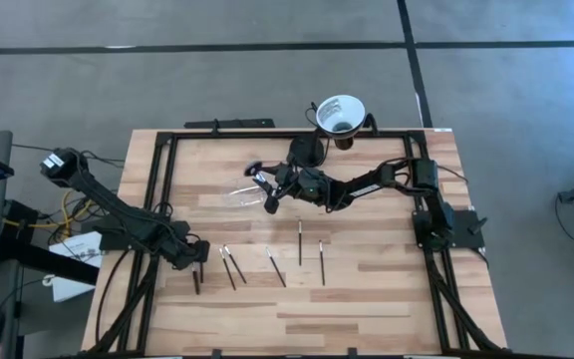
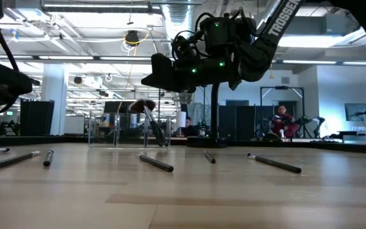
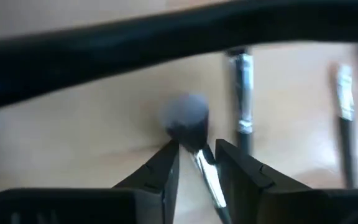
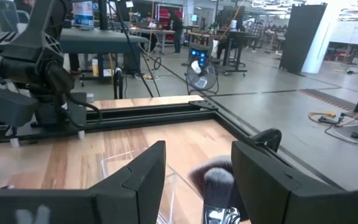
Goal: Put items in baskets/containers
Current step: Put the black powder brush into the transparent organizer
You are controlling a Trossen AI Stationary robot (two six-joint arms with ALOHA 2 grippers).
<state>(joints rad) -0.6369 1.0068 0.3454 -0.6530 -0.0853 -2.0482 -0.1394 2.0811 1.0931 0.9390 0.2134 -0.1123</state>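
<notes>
The right gripper (image 4: 194,186) is hovering with its jaws released over the clear holder (image 1: 245,192), far on the desk (image 1: 367,289). A fluffy black-headed brush (image 4: 213,180) is leaning inside the holder. The left gripper (image 3: 196,163), at the near left, is about to grasp a thin silver-and-dark brush (image 3: 194,134) with a soft grey tip. Other thin dark brushes (image 1: 277,267) are lying in a near row.

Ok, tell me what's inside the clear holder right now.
The clear holder has at least one brush leaning in it, fluffy head up. The right gripper hangs over it with nothing between its fingers. Reflections and the arm hide any other contents.
</notes>
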